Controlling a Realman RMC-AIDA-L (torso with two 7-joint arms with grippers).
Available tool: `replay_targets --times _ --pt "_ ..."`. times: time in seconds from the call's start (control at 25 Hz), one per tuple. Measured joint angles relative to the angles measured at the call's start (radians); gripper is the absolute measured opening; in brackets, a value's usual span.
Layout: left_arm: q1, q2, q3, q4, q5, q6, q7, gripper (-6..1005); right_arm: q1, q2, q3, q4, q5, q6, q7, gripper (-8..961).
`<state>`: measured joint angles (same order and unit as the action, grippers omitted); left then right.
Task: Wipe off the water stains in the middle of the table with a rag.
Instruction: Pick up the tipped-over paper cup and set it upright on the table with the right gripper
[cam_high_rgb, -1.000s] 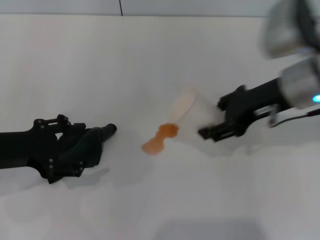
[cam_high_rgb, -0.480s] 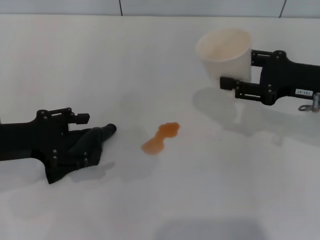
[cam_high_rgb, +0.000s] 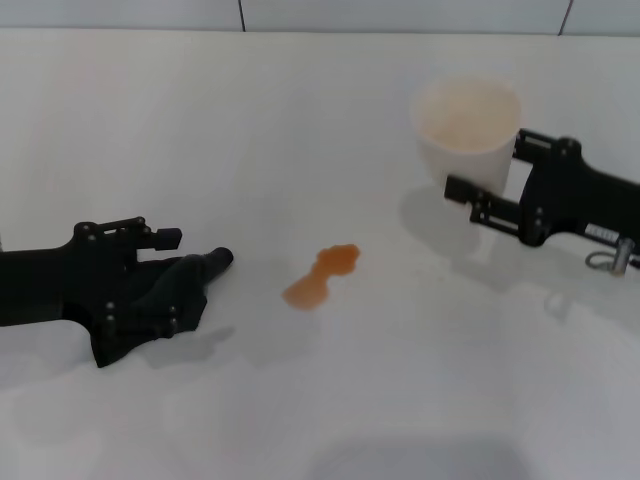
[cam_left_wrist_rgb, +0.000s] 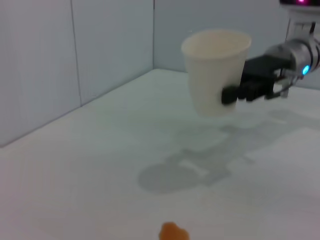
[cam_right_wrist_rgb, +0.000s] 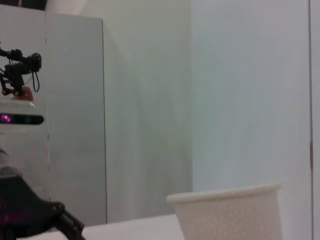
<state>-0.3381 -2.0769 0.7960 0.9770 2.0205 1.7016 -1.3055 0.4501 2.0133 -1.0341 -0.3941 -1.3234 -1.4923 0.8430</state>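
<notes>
Stains first: the water stains (cam_high_rgb: 321, 277) are lying as a small orange-brown, see-through puddle near the middle of the surface (cam_high_rgb: 250, 130), long and irregular, with a rounder blob at its far end and a paler lobe toward the near edge. Its tip is also peeking into the left wrist view (cam_left_wrist_rgb: 173, 233).

Just toward the left edge from it, but not touching, the rag (cam_high_rgb: 165, 300) is sitting as a soft black heap with one thin corner pointing at the puddle. The left gripper (cam_high_rgb: 135, 275) is hovering well above that cloth; I am reading its jaws as open over the rag, though black on black is making that hard to confirm.

To do the wipe well, I would say the left arm is needing to drag the cloth flat across the puddle's whole length, pressing lightly so the fabric soaks rather than smears, and passing beyond the far blob.

Toward the far right corner, well apart from the puddle, the right gripper (cam_high_rgb: 487, 200) is holding a white paper cup (cam_high_rgb: 468, 128) upright, jaws clamped on its wall, out of the wiping path.
</notes>
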Motion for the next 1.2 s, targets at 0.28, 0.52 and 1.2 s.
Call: replay_targets --times 0.28,0.52,1.2 --pt "0.009 0.0 0.0 0.0 -0.01 0.004 0.004 845 -0.014 0.003 0.002 0.097 0.003 0.013 -0.129 608" --pt "0.01 -0.001 0.001 0.0 -0.011 0.005 0.013 845 0.004 0.01 0.002 0.184 0.004 0.07 -0.214 607" --pt "0.01 0.0 0.003 0.0 -0.011 0.008 0.019 844 0.115 0.015 -0.015 0.345 -0.005 0.219 -0.286 605"
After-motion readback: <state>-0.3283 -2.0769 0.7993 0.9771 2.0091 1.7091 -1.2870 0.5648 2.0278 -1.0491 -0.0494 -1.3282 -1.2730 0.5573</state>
